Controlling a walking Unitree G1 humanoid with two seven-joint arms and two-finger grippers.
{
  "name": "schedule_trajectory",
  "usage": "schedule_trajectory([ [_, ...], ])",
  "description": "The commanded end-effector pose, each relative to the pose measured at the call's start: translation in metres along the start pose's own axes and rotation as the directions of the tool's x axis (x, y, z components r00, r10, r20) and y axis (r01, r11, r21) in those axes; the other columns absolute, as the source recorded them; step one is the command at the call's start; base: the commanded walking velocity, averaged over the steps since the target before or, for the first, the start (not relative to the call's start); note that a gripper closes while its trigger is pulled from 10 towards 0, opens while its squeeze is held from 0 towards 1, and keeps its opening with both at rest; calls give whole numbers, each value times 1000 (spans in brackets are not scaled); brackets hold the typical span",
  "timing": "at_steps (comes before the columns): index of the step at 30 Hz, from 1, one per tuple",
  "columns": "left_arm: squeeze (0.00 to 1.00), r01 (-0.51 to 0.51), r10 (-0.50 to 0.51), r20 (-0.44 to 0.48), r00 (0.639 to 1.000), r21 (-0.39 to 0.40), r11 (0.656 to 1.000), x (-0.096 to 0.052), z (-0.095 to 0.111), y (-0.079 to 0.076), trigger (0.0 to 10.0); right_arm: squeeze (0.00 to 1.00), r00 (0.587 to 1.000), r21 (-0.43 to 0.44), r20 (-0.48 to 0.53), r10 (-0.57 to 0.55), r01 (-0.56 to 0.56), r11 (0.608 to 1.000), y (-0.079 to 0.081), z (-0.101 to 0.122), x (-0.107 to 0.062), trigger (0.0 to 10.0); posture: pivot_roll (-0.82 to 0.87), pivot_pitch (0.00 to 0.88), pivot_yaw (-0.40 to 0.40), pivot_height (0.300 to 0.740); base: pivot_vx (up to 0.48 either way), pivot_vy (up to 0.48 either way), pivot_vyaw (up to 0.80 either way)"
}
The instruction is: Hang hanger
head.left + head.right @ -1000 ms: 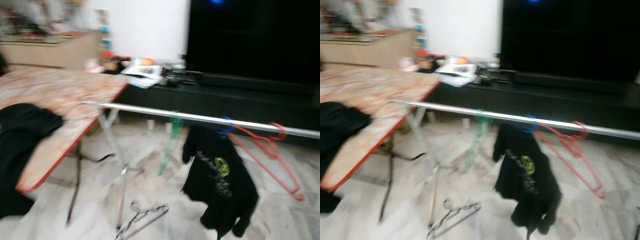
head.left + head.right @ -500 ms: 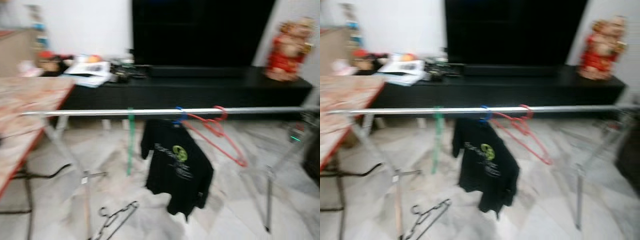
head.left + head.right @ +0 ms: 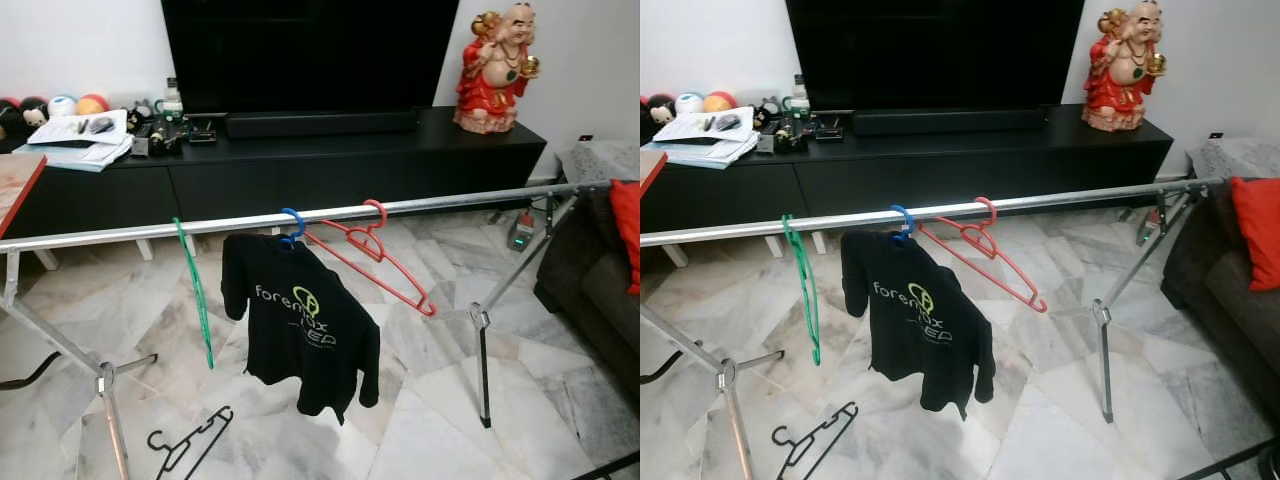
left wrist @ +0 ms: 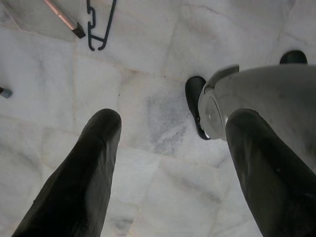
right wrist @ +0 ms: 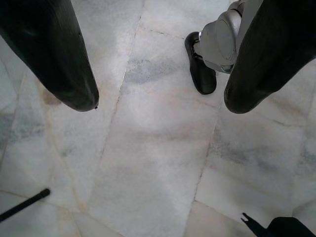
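Rail (image 3: 300,217) of the drying rack spans the room before the black TV cabinet (image 3: 330,170); it carries a green hanger (image 3: 196,290), a blue hanger (image 3: 292,225) bearing a black T-shirt (image 3: 300,325), and a red hanger (image 3: 385,262) hooked on at a tilt. Black hanger (image 3: 188,445) lies flat on the marble floor (image 3: 420,400) near the rack's left leg (image 3: 110,420), not on the rail. Left tool (image 4: 168,163) points down at the floor, fingers wide apart, holding nothing; right tool (image 5: 158,69) likewise spread and empty. Assessment: the black T-shirt already hangs on the rail by the blue hanger.
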State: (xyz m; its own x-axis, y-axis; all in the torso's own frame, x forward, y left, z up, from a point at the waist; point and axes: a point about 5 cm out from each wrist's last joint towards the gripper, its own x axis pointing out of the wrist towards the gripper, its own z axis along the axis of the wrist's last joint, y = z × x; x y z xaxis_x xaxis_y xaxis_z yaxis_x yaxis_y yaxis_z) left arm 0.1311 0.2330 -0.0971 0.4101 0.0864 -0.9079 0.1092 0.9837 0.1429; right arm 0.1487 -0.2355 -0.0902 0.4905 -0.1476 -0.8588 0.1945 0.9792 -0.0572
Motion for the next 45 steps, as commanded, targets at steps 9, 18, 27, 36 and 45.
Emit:
schedule_trajectory([
  [9,0,15,-14,-24,1000,35,999,0,-10,-14,10000,0,1000,15,-18,1,-1,1000,0,-5,-1,10000,27,0,-3,740,0,-160,-781],
  [18,0,-10,10,-25,1000,31,999,-4,-14,13,10000,0,1000,17,-16,1,-1,1000,0,-4,0,10000,31,0,-4,740,0,0,-781],
  [27,0,17,-17,-15,1000,46,999,0,-7,-12,10000,0,1000,17,-16,5,-5,1000,1,-4,0,10000,35,0,-3,740,0,-149,-781],
  [36,0,21,-21,-8,1000,45,999,1,-5,-15,10000,0,1000,24,-15,8,-8,1000,4,-4,0,10000,52,0,4,740,0,0,-781],
  [45,0,1,-1,4,1000,35,999,0,-1,-4,10000,0,1000,26,-17,13,-13,1000,5,-5,0,10000,62,0,11,740,0,0,-778],
])
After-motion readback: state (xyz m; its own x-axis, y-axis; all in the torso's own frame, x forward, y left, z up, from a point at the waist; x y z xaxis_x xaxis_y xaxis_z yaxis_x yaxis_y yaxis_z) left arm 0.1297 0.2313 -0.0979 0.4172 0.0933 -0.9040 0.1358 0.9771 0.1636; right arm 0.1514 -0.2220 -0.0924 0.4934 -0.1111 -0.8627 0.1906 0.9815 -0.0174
